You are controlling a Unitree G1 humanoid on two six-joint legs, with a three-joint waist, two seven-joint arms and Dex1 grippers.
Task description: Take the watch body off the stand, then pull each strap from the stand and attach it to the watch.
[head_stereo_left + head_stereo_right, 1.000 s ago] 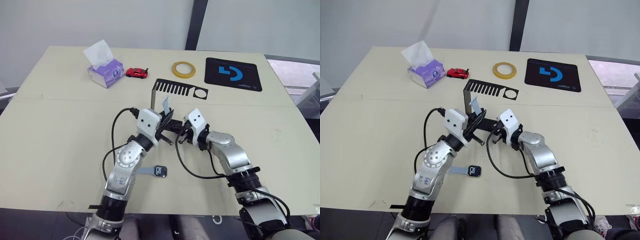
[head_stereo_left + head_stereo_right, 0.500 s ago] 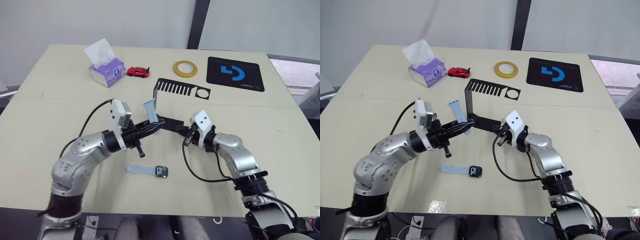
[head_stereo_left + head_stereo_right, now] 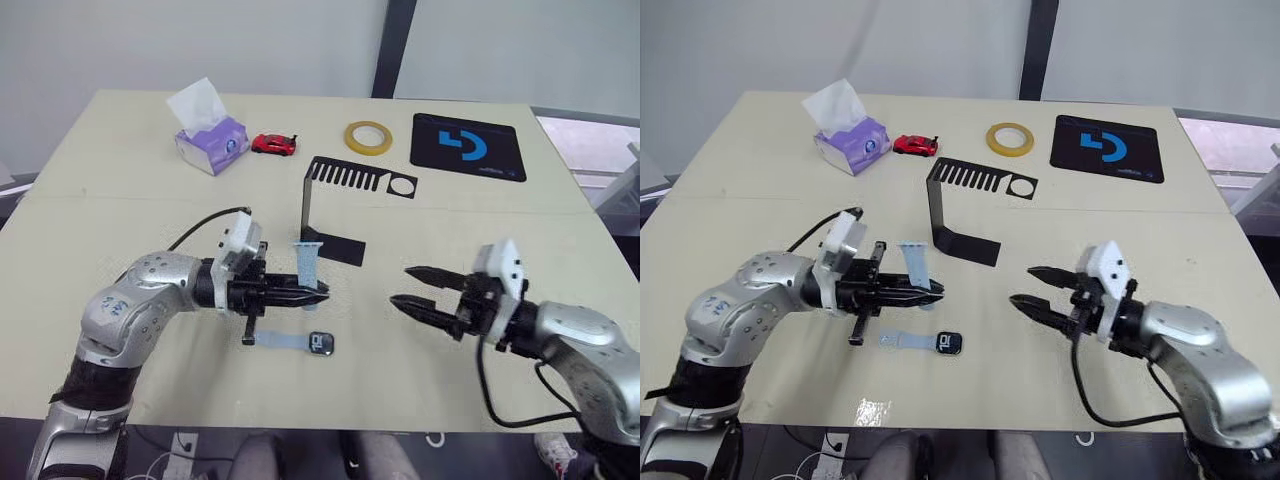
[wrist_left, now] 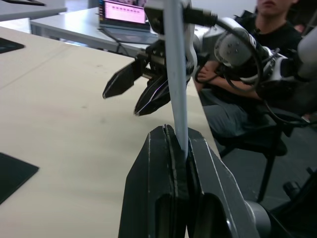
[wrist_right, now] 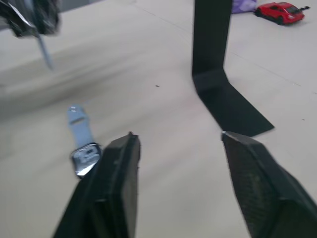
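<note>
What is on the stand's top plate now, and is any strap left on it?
The stand's slotted top plate looks bare: no watch body, no strap. One strap is pinched in the left claw; the other lies on the table joined to the watch body. The plate's underside is hidden.

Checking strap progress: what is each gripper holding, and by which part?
The left gripper pinches a loose strap near its lower end; the right gripper is open, holding nothing.
</note>
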